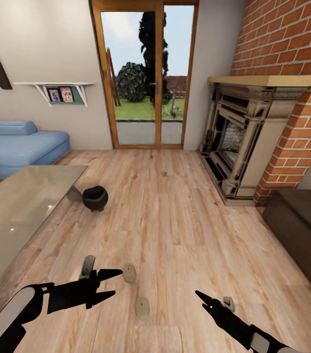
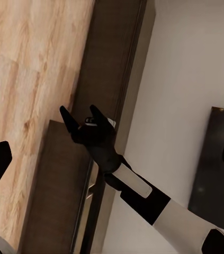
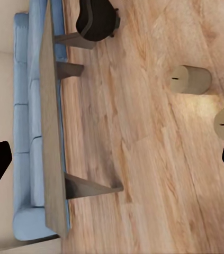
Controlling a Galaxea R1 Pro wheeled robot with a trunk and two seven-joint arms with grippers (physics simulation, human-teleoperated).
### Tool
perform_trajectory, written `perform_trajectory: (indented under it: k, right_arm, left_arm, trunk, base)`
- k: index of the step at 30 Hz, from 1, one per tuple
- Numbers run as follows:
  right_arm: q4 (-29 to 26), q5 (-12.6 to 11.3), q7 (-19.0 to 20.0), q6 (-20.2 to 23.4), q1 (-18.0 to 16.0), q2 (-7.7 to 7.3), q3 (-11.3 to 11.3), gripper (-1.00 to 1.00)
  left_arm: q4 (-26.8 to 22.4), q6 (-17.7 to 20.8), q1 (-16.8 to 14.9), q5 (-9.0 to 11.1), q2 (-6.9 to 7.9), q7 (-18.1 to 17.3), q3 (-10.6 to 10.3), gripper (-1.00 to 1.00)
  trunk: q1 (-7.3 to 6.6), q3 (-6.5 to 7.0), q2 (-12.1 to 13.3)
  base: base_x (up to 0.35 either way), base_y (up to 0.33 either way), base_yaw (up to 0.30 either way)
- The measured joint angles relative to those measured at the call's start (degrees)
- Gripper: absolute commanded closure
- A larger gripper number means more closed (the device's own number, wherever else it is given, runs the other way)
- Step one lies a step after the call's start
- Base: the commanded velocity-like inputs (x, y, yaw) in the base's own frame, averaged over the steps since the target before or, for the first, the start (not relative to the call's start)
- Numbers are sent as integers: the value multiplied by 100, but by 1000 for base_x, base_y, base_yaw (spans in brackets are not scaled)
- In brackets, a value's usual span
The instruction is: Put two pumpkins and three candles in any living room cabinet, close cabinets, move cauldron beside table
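The left claw [image 1: 107,283] is wide open and empty, with one candle [image 1: 129,273] just beside its fingertips and another candle [image 1: 142,307] a little below it. It should lower and close around the near candle squarely. The right claw [image 1: 205,300] is open and empty too. The cauldron [image 1: 95,198] already stands next to the table [image 1: 23,193]; the floor toward the cabinet [image 1: 302,230] at the right is free.

The living room is seen from the head camera, set high and aimed forward and down over the plank floor [image 1: 175,211] toward the glazed door [image 1: 145,73]. The left wrist camera is pointed across at the right gripper [image 2: 83,117] and the dark cabinet [image 2: 112,63] along the wall. The right wrist camera is turned toward the glass table [image 3: 51,121], the cauldron [image 3: 96,20] and two candles [image 3: 191,79], all shared with the head view.
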Motion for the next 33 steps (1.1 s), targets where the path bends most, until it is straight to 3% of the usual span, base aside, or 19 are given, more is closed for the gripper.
perform_trajectory:
  k: [14, 33]
  right_arm:
    - [-2, 9, 17, -6, 0, 0, -3, -100]
    - [-2, 0, 26, -8, 1, 0, -4, -100]
  left_arm:
    - [1, 0, 0, 1, 0, 2, 1, -100]
    - [-2, 0, 0, 8, 0, 2, -1, -100]
  trunk:
    - [0, -65, 0]
    - [-1, -13, 0]
  base:
    - [100, 177, -79]
    - [154, 272, -7]
